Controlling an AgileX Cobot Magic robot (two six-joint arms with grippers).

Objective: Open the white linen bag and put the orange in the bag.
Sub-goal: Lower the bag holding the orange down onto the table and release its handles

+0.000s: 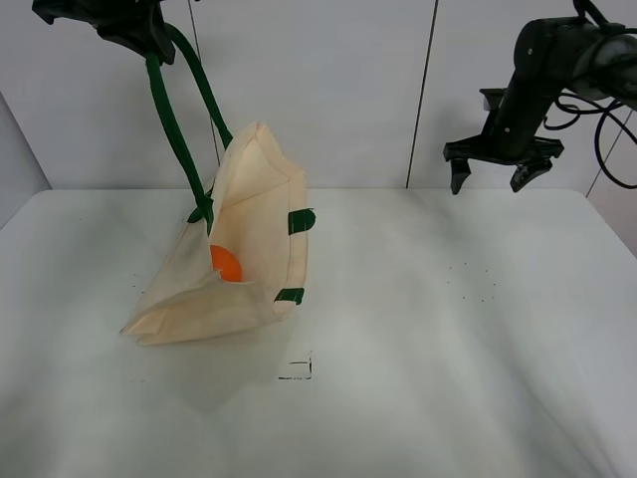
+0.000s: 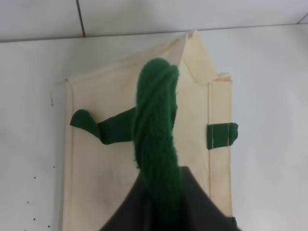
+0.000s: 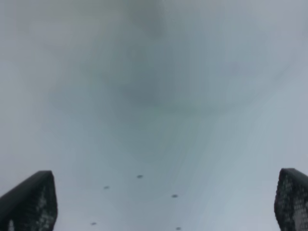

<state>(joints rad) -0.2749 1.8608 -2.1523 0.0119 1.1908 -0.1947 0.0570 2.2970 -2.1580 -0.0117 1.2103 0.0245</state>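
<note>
The white linen bag (image 1: 249, 249) hangs half lifted at the left of the table, its lower edge resting on the surface. My left gripper (image 1: 139, 40) is high at the top left, shut on the bag's dark green handle (image 1: 174, 129). The orange (image 1: 225, 264) shows inside the bag's open mouth. In the left wrist view the twisted green handle (image 2: 156, 125) runs down to the cream bag (image 2: 96, 159); the orange is hidden there. My right gripper (image 1: 503, 169) is open and empty, raised at the back right, far from the bag. Its fingertips (image 3: 29, 202) frame bare table.
The white table (image 1: 448, 329) has small dark specks at the right and a small black square mark (image 1: 297, 368) in front of the bag. A grey wall (image 1: 348, 90) stands behind the table's back edge.
</note>
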